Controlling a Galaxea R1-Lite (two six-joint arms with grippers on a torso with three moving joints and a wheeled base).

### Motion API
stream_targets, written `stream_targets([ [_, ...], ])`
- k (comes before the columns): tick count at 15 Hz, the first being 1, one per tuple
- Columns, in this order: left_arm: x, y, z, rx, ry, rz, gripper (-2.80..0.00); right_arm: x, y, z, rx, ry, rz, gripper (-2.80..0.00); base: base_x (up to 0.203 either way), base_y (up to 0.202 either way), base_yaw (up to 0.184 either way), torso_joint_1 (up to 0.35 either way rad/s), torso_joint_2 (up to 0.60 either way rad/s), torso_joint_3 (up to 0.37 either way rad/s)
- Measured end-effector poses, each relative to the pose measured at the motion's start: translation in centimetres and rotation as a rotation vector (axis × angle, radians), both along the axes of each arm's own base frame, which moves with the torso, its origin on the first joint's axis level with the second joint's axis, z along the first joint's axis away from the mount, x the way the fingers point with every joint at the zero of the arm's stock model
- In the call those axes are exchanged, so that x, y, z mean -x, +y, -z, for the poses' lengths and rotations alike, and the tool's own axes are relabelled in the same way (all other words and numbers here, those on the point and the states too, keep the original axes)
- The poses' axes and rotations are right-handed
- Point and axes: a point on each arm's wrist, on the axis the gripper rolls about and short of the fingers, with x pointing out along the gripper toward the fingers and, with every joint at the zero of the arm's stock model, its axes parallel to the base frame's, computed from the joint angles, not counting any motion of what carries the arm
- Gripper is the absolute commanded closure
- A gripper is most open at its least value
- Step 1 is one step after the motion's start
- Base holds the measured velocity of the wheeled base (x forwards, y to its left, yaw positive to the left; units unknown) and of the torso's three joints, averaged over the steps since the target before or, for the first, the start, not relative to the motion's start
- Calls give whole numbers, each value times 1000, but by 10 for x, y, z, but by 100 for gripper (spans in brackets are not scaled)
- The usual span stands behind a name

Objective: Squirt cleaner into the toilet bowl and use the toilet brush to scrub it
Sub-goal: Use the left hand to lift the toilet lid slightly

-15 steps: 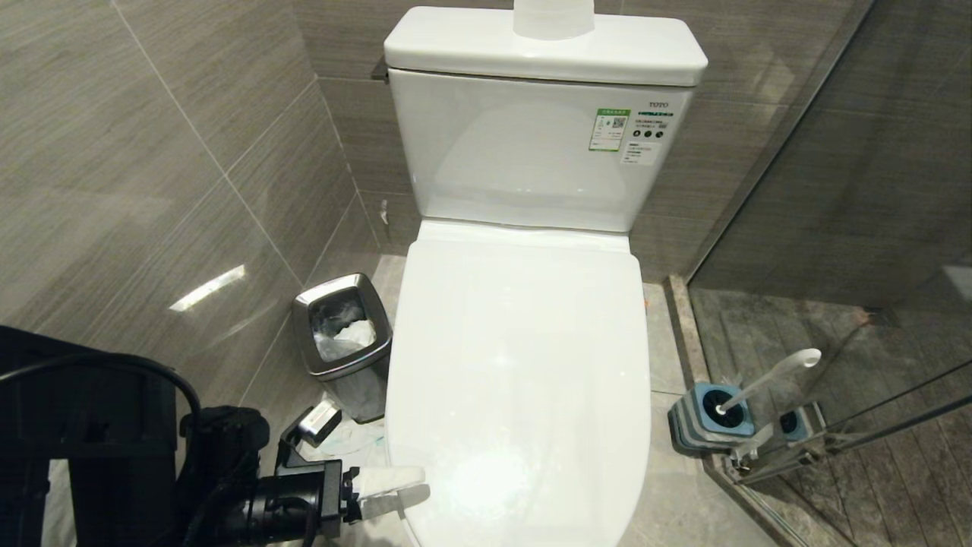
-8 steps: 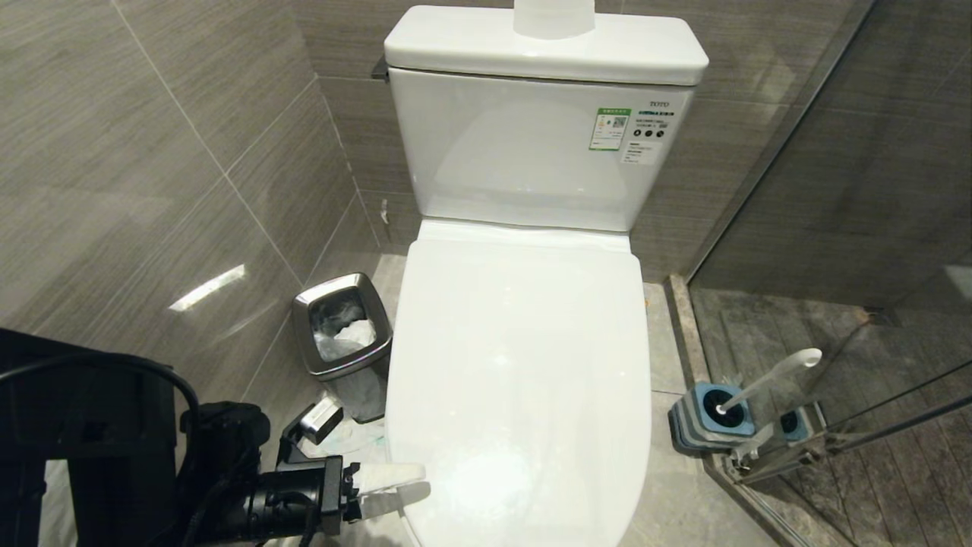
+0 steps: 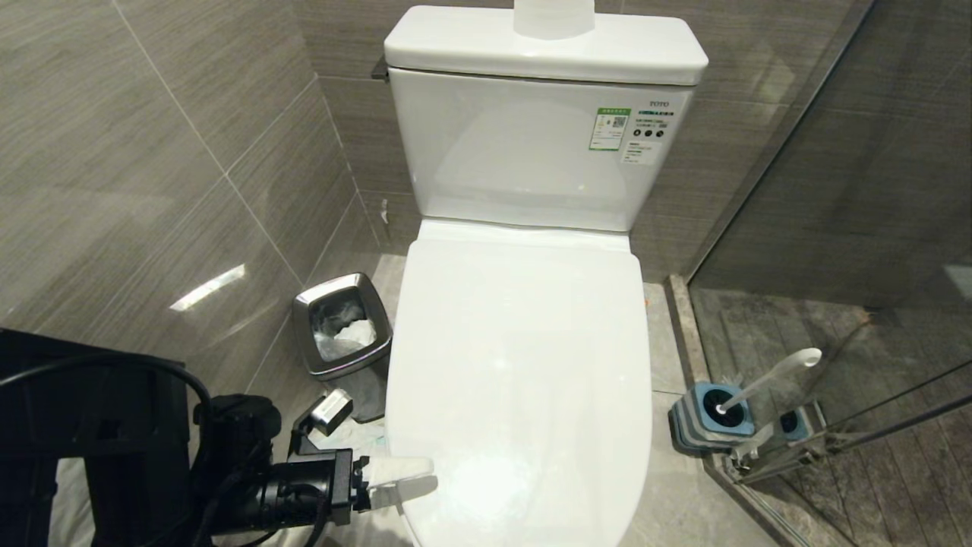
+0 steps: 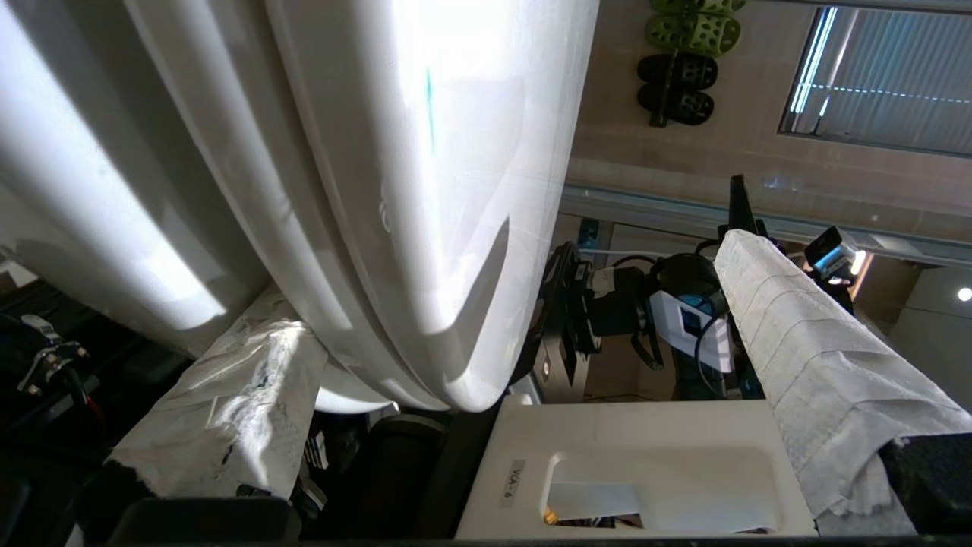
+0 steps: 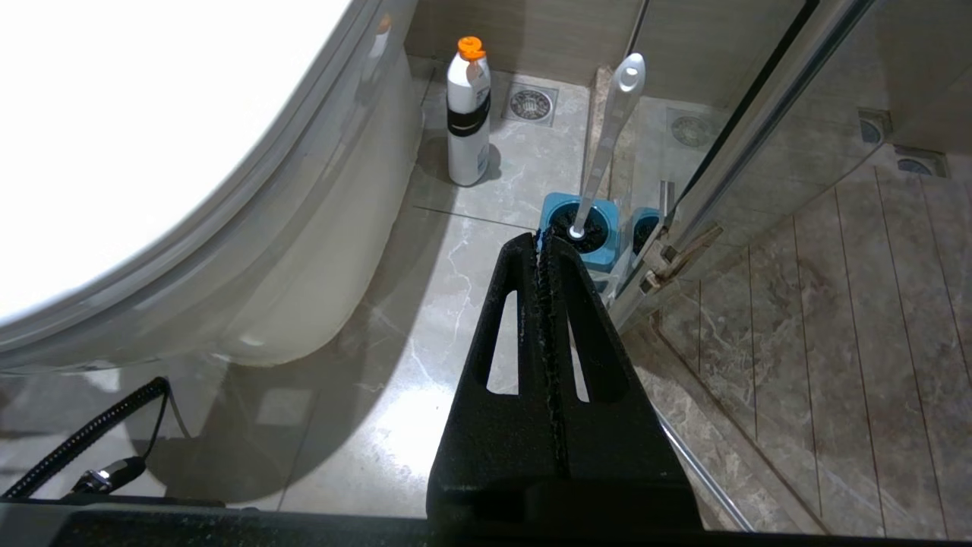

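Lid [image 3: 524, 365] hides the toilet's bowl; left gripper [image 3: 402, 480], fingers spread, straddles its front-left edge. Right gripper [image 5: 541, 251]: fingers pressed together.

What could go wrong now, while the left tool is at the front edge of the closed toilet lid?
1. The left tool, open with cloth-wrapped fingers, sits at the glossy white toilet's closed lid; the smooth edge might slip out.
2. The small steel bin stands close beside that arm; a swing could knock it.
3. The lid could hit the white paper roll on the tank.
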Motion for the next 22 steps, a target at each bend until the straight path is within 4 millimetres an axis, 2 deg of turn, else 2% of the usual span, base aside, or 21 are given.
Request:
stream_targets([
  [7,-7,-4,-6,8,-54,1,-280,0,0,0,0,0,0,0,0,0,0,1,-4,0],
  [15,-5,-11,-17,24,-94,31,-280,0,0,0,0,0,0,0,0,0,0,0,0,0],
  [22,-8,8,-35,46,-114,-41,-280,0,0,0,0,0,0,0,0,0,0,0,0,0],
])
